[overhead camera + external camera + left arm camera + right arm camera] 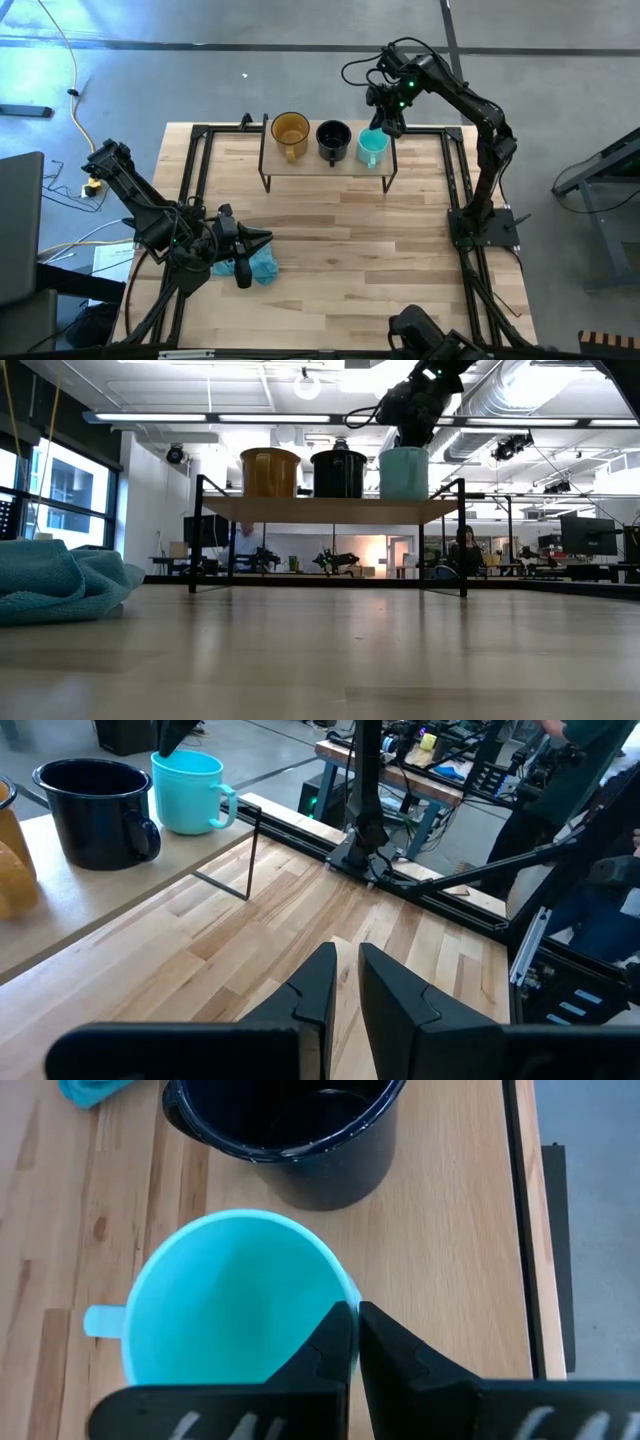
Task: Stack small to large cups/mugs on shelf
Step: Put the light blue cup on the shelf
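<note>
Three mugs stand in a row on the shelf (325, 160) at the far side of the table (380, 260): the amber mug (290, 132), the black mug (333, 139) in the middle, and the teal mug (371, 147) on the right end, none stacked. The right gripper (388, 118) hangs just over the teal mug's rim, its fingers pressed together; they seem to clasp the rim, but the wrist view does not settle it. The left gripper (258, 239) is held high near the table's front left, beside a blue cloth (258, 266), its fingers a narrow gap apart and holding nothing.
</note>
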Tool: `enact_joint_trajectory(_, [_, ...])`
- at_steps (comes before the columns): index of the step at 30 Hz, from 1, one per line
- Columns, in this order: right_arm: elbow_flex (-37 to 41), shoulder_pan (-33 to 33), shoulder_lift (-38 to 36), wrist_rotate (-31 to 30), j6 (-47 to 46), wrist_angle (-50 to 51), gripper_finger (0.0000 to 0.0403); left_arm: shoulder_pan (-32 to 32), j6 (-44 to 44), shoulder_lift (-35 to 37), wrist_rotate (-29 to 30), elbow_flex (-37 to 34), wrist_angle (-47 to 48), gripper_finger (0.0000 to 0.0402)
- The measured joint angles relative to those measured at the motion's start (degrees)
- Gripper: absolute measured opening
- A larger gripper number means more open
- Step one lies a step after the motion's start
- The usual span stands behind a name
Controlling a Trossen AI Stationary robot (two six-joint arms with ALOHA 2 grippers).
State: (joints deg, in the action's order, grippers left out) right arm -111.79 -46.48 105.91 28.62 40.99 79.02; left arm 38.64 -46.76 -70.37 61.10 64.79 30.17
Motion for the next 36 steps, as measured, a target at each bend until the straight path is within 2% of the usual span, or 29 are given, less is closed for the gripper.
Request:
enact_joint_trajectory(25, [0.0, -0.1, 0.0, 0.5, 0.0, 1.1, 0.0002, 0.0, 0.0, 0.0, 0.0, 0.0, 0.0, 0.0037])
enact_joint_trajectory(33, [0.0, -0.4, 0.0, -0.7, -0.3, 1.3, 0.0058, 0.0, 0.0, 0.0, 0.0, 0.0, -0.1, 0.0037])
enact_joint_trajectory(36, [0.0, -0.4, 0.0, -1.0, -0.1, 1.2, 0.0065, 0.0, 0.0, 0.0, 0.0, 0.0, -0.1, 0.0037])
